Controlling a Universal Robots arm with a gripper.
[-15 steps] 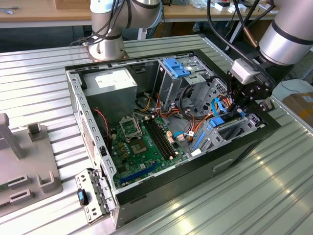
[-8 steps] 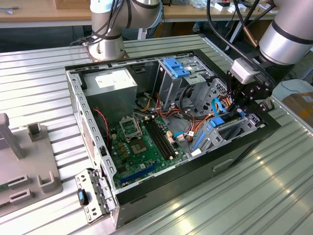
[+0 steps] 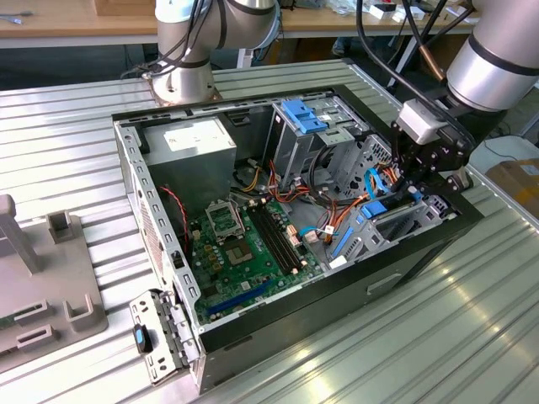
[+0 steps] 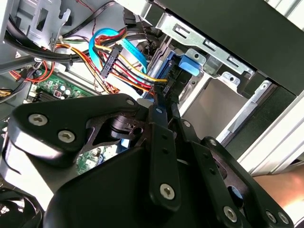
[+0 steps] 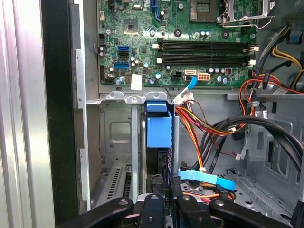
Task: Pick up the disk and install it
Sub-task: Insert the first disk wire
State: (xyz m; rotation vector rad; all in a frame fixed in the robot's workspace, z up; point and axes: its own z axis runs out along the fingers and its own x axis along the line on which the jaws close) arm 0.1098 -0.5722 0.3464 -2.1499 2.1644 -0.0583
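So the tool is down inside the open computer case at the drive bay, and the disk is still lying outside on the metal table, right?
Not quite. The tool is at the drive bay inside the computer case, but the disk is not on the table: the first wrist view shows it standing on edge in the bay, blue rail up, directly ahead of the tool.

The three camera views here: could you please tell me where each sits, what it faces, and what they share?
Exterior view: off the arm, looking down at an angle into the open computer case; the arm and its gripper show at the exterior view's right.
First wrist view: on the arm, facing the motherboard and the disk standing in the drive bay; the gripper's black linkages show.
Second wrist view: on the arm, looking past the gripper at the cables.
Shared: both wrist views show the disk's blue rail and the gripper at it.
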